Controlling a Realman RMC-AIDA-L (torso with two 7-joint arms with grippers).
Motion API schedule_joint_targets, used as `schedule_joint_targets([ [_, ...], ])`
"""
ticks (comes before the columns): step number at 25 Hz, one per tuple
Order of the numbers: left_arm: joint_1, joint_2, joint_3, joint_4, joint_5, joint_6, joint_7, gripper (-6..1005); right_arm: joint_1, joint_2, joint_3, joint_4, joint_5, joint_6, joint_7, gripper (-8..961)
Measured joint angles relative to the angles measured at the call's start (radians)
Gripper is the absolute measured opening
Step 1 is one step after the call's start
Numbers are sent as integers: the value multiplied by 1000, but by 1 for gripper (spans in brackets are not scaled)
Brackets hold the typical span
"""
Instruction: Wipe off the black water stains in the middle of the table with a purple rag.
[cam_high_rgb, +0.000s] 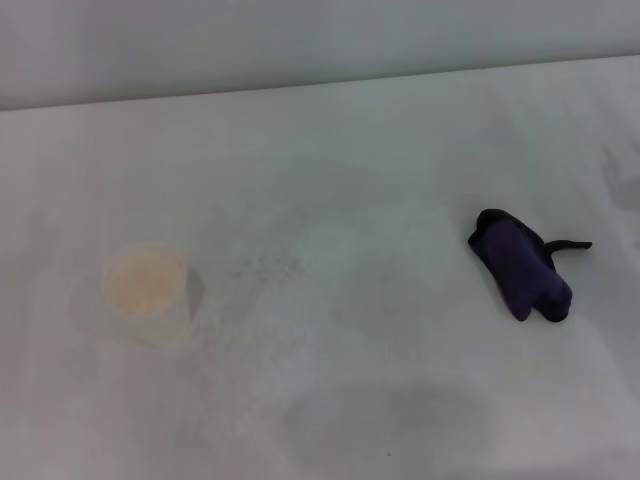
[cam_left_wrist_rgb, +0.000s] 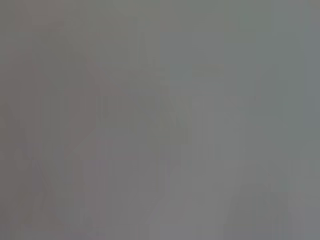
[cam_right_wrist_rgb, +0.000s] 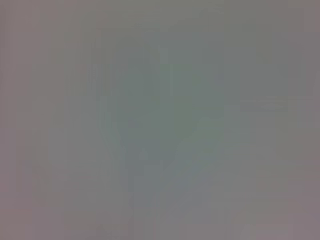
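The purple rag (cam_high_rgb: 522, 268) lies bunched on the white table (cam_high_rgb: 320, 140) at the right, its thin black tag pointing right. No dark round blot shows in the middle of the table; only faint grey specks (cam_high_rgb: 262, 266) lie there. Neither gripper nor arm shows in the head view. Both wrist views show only plain grey with nothing to make out.
A white paper cup (cam_high_rgb: 146, 290) stands at the left of the table, seen from above. A faint grey shadow (cam_high_rgb: 388, 420) falls on the table near the front edge. The table's far edge meets a grey wall at the top.
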Motion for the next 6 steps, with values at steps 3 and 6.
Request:
schedule_joint_targets([
  [3, -16, -1, 0, -31, -36, 9, 0, 892, -1, 0, 7, 1, 1, -49, -5, 415],
  [6, -31, -2, 5, -47, -41, 12, 1, 892, 2, 0, 45, 11, 1, -85, -6, 415],
])
